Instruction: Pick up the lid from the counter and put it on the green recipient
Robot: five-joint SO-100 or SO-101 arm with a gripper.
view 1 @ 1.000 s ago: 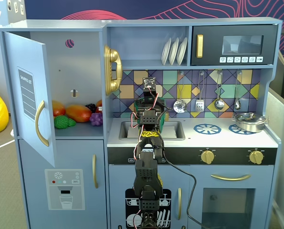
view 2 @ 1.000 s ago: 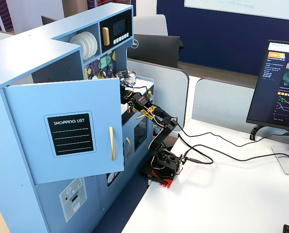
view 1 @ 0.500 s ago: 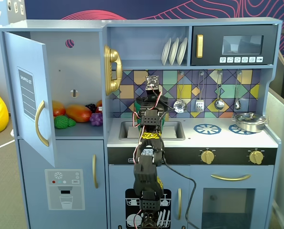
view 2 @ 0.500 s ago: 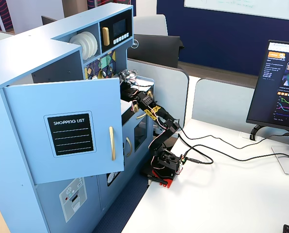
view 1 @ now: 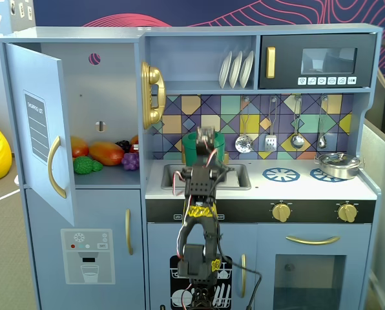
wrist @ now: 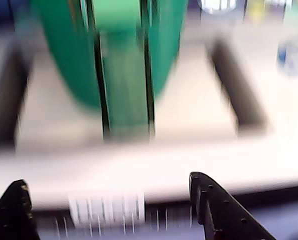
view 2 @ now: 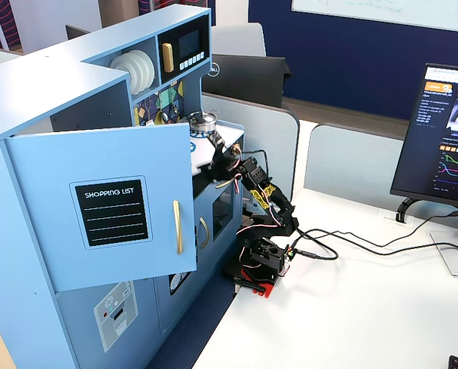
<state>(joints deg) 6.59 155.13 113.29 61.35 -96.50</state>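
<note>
I have the gripper [wrist: 109, 200] spread wide, nothing between the fingers. Green pot [view 1: 203, 146] stands in the sink [view 1: 234, 176], at 12 o'clock in the wrist view. Lid: seemingly on the pot, and I am backing the arm away.

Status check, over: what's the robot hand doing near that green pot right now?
Hand open, empty, in front of the sink. Green pot upright in the sink, lid seemingly on top, blurred. Nothing between hand and pot.
</note>
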